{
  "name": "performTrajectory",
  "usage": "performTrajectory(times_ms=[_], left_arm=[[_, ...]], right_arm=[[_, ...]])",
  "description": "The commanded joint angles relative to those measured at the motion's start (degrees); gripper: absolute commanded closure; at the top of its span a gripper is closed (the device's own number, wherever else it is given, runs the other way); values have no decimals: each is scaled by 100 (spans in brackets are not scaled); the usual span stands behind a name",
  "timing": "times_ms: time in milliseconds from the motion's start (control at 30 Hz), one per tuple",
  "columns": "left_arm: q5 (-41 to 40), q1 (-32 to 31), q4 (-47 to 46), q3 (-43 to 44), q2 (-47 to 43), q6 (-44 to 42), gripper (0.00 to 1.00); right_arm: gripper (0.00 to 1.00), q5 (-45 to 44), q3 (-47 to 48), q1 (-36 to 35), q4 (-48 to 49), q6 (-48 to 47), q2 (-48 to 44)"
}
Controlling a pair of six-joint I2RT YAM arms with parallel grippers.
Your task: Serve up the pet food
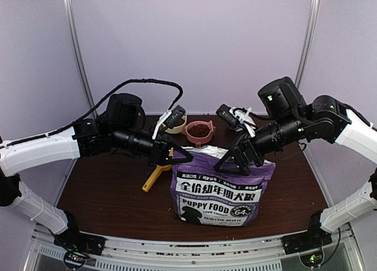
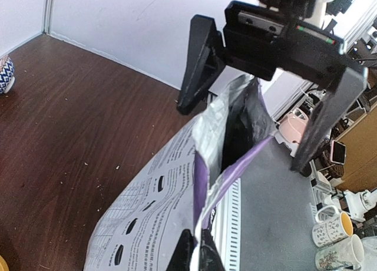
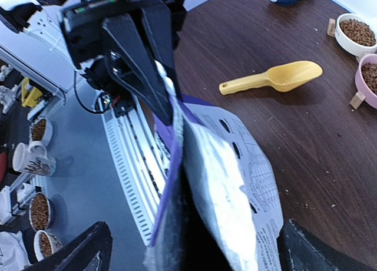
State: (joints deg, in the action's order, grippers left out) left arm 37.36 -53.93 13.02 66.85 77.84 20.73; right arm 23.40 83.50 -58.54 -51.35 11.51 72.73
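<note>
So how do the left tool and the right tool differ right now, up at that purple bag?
The left tool is shut, pinching the purple bag's top edge; the right tool is wide open, gripping nothing. The left tool's fingers press together; the right tool's stand apart, either side of the bag's mouth. Both are black and sit at the bag's top.

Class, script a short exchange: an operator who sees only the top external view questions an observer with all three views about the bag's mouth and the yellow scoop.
Operator: My view shows only the bag's front. Is its mouth open?
Observer: Yes. The left wrist view shows the bag parted at the top in a narrow, dark slit.
Operator: The scoop's bowl is hidden from me. Is it loaded?
Observer: No. The right wrist view shows the yellow scoop lying empty on the table.
</note>
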Motion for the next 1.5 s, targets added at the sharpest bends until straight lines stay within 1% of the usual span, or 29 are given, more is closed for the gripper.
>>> performTrajectory(times_ms=[0, 67, 100, 200, 233, 300, 333, 367, 467, 533, 600, 633, 667, 700, 733, 800, 867, 933, 1033, 1100, 1133, 1200, 1233, 1267, 1300, 1367, 1400, 1433, 1467], left_arm=[[104, 67, -514, -19, 35, 1, 100], [127, 75, -519, -20, 46, 1, 100], [163, 82, -531, -27, 47, 1, 100], [394, 108, -647, -94, 31, -22, 100], [492, 125, -691, -144, 11, -41, 94], [643, 158, -714, -265, -41, -136, 78], [689, 175, -683, -321, -74, -196, 74], [718, 191, -627, -363, -100, -273, 72], [750, 224, -500, -452, -173, -416, 72], [749, 240, -586, -517, -239, -394, 74], [802, 249, -748, -564, -294, -350, 72], [805, 249, -828, -585, -324, -333, 75], [804, 251, -906, -606, -359, -319, 82], [807, 252, -962, -622, -373, -316, 92], [821, 252, -1008, -634, -375, -315, 100], [919, 250, -1117, -667, -371, -308, 100], [995, 252, -1206, -684, -366, -303, 100], [1013, 252, -1221, -682, -366, -327, 100], [1067, 252, -1230, -670, -375, -374, 100], [1084, 251, -1227, -659, -375, -393, 100], [1096, 252, -1216, -645, -375, -409, 100], [1077, 259, -1154, -620, -395, -429, 100], [1040, 275, -1130, -613, -412, -429, 92], [1010, 296, -1112, -623, -443, -430, 83], [983, 330, -1113, -647, -478, -430, 76], [931, 398, -1133, -722, -558, -414, 72], [909, 422, -1148, -746, -586, -412, 72], [897, 439, -1149, -752, -602, -419, 78], [907, 443, -1149, -752, -599, -427, 87]], right_arm=[[3, -779, 117, -159, -597, -318, 312], [9, -1090, 270, -307, -727, -373, 475], [17, -1261, 342, -367, -775, -404, 519], [56, -1417, 442, -412, -726, -435, 548], [69, -1419, 416, -414, -651, -454, 514], [90, -1366, 328, -407, -514, -473, 428], [98, -1345, 303, -412, -495, -476, 407], [100, -1302, 291, -404, -484, -484, 401], [100, -1046, 280, -404, -513, -493, 440], [100, -873, 265, -403, -505, -493, 473], [100, -770, 264, -410, -474, -483, 502], [100, -736, 271, -405, -456, -478, 516], [99, -720, 284, -410, -411, -462, 529], [92, -688, 302, -404, -371, -443, 546], [84, -638, 313, -410, -308, -433, 576], [68, -505, 359, -404, -146, -407, 636], [58, -413, 432, -405, 6, -407, 729], [53, -332, 564, -411, 105, -448, 878], [52, -248, 804, -405, 177, -526, 1118], [56, -232, 930, -404, 231, -579, 1249], [62, -226, 987, -404, 243, -601, 1297], [85, -228, 1085, -404, 228, -643, 1366], [95, -232, 1107, -403, 209, -660, 1383], [100, -231, 1110, -399, 184, -673, 1392], [100, -239, 1108, -395, 160, -685, 1387], [100, -239, 1063, -387, 148, -685, 1372], [100, -227, 1036, -387, 166, -677, 1360], [100, -210, 1014, -386, 192, -673, 1346], [100, -186, 996, -378, 214, -654, 1335]])
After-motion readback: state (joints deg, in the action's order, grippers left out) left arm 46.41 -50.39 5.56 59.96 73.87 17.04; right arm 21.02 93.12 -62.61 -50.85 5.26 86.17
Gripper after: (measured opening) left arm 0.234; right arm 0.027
